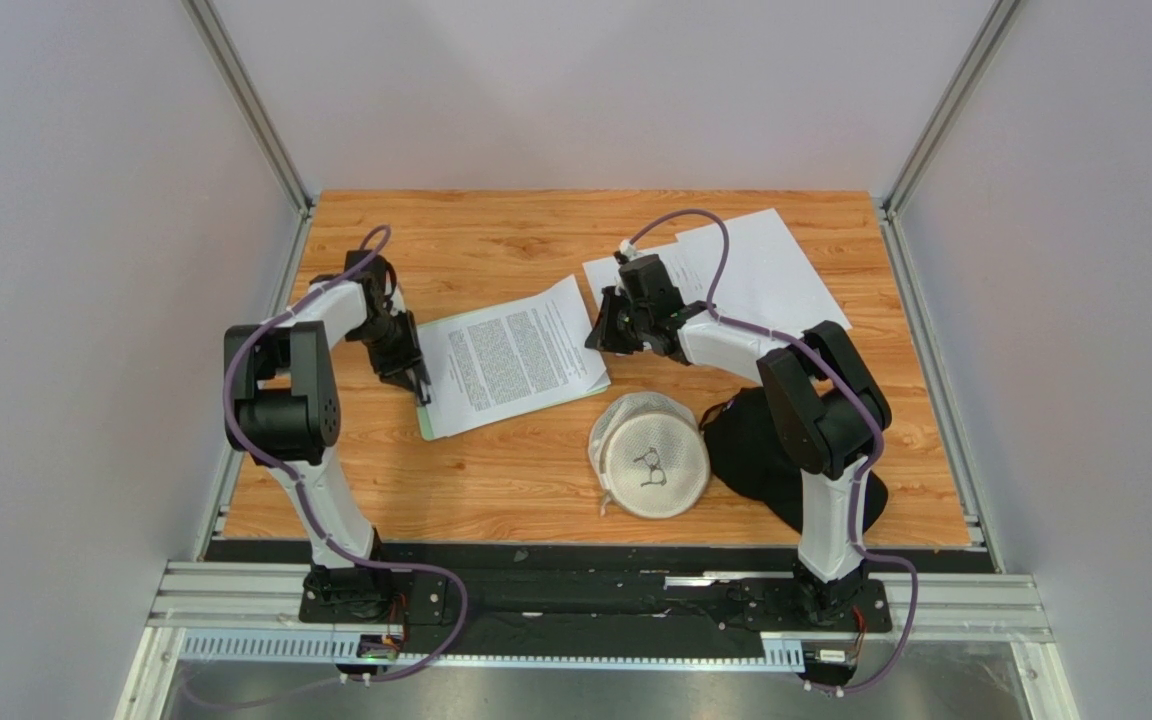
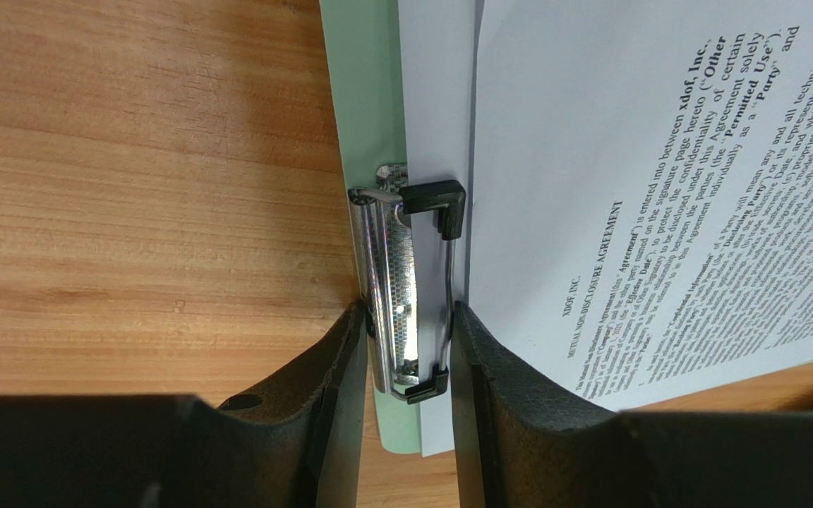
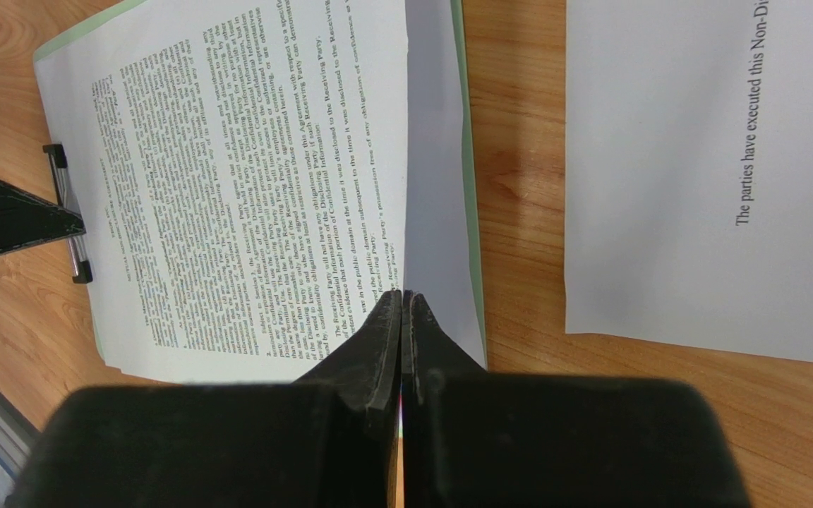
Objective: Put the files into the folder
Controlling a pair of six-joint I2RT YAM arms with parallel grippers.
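Printed sheet (image 1: 515,357) lies on the green folder (image 2: 363,85) on the bench (image 1: 507,488), its edge pinched in the closed right pincer (image 3: 402,298); the left pincer (image 2: 409,310), partly open, clamps the folder's metal clip (image 2: 400,280).

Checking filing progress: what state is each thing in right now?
left gripper: closed on the metal clip.
right gripper: shut on the printed sheet, at its edge.
printed sheet: over the folder, one edge raised, not under the clip.
loose sheets: lying flat, outside the folder.
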